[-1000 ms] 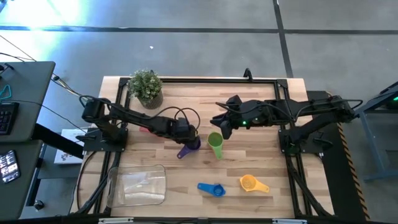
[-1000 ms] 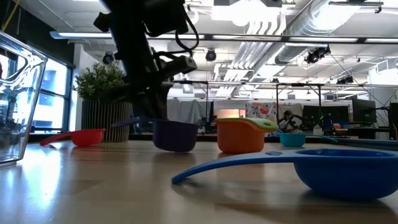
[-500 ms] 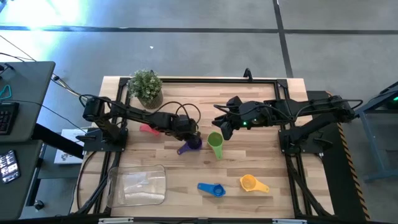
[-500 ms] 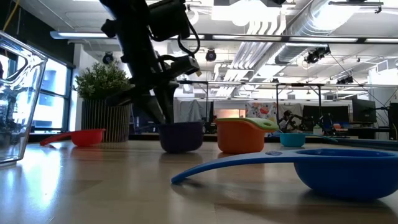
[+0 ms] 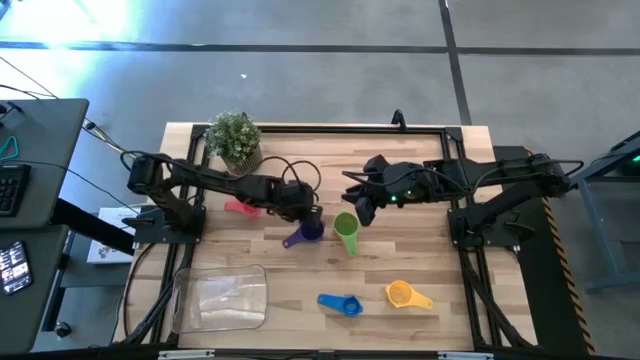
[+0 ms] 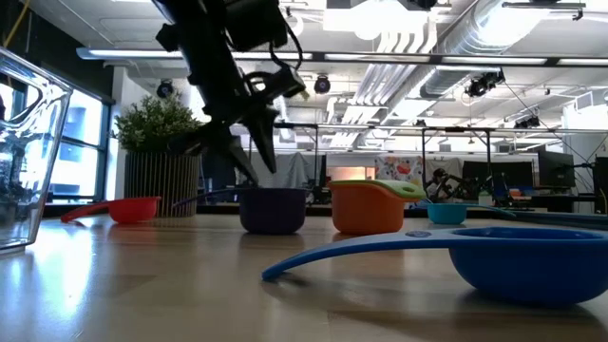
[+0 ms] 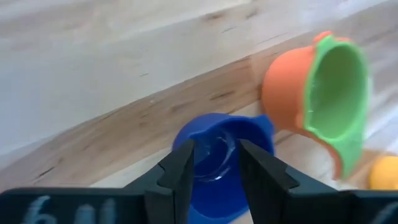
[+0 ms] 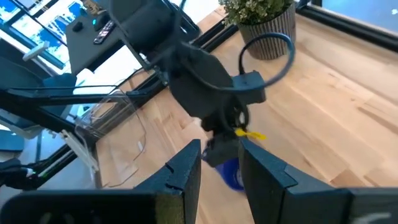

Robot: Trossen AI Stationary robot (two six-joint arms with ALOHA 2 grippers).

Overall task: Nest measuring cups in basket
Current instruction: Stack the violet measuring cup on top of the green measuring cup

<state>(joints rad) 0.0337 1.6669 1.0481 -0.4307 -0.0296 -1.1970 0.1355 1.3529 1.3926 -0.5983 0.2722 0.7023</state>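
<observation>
**Two tools, one purple cup to lift cleanly**

Largest first: the clear basket (image 5: 220,298) waits at the desk's near-left corner. At mid-desk the orange-and-green nested cups (image 5: 346,230) lie beside the purple cup (image 5: 309,229). The left tool (image 5: 303,210) hangs over its rim, fingers parted narrowly, holding nothing. Best to straddle the wall squarely before closing. The right tool (image 5: 359,208) hovers close, part open, empty.

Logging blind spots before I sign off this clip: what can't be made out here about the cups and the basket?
- Light blue cup: low view shows its bowl from the side, not the inside.
- Basket: low view, cut off by the left edge.
- Purple cup: left wrist view, the left gripper hides part of its rim.
- Red cup: high view, partly under the left arm.
</observation>
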